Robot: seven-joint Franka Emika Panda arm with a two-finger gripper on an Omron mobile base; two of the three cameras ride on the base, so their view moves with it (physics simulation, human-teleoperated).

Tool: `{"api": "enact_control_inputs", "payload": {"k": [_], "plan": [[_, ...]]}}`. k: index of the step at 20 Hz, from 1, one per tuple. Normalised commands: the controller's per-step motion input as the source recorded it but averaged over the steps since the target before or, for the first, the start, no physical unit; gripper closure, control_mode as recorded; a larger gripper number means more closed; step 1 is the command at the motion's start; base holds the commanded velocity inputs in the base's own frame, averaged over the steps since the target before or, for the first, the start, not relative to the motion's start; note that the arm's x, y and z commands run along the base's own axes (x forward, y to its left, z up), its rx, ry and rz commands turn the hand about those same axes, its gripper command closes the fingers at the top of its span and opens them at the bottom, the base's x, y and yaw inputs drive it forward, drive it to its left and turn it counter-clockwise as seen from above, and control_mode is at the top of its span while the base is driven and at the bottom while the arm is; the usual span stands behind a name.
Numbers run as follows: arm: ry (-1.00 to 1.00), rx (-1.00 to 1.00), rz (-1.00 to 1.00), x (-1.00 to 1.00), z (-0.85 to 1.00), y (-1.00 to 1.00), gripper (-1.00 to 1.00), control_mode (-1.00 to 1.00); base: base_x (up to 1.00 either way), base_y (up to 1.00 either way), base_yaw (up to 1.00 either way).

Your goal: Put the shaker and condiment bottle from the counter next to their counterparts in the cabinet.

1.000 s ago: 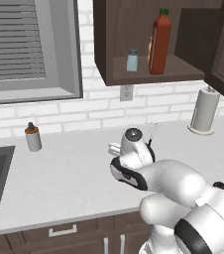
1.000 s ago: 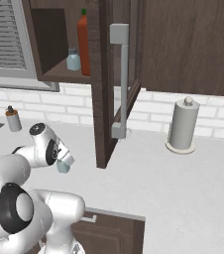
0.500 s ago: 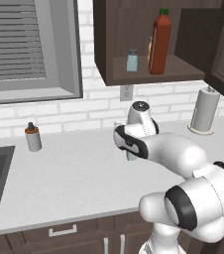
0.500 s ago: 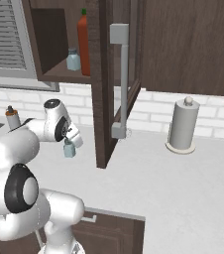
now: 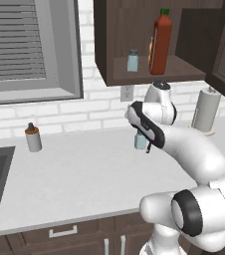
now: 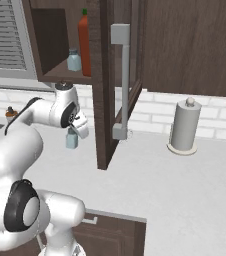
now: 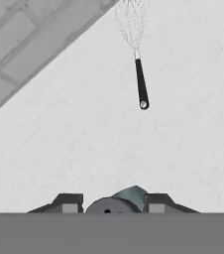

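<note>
Over the smooth white counter (image 5: 74, 174), mid-frame, the gripper (image 7: 112, 202) pinches the small translucent teal shaker (image 6: 72, 140), its round grey cap between the dark fingertips (image 7: 67, 202), a wire whisk (image 7: 135, 54) lying beyond.

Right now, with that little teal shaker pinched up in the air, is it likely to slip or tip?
Probably not tip: the shaker hangs below the pincer, clear of the counter. It looks small and stiff, so likely light. Its smooth sides could slip, though the fingers flank its dark cap closely.
</note>
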Motion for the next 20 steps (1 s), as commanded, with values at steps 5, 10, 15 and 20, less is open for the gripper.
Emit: {"api": "enact_control_inputs", "payload": {"k": [5,10,15,20], "plan": [[0.09,0.14,-0.04,-0.09,0.85,-0.23,1.0,-1.0,0.0,0.0,0.0],[0.05,0.11,0.0,-0.19,0.79,-0.07,1.0,-1.0,0.0,0.0,0.0],[0.0,0.06,-0.01,-0.44,0.85,0.0,1.0,-1.0,0.0,0.0,0.0],[-0.05,0.01,0.0,-0.62,0.63,0.02,1.0,-1.0,0.0,0.0,0.0]]}}
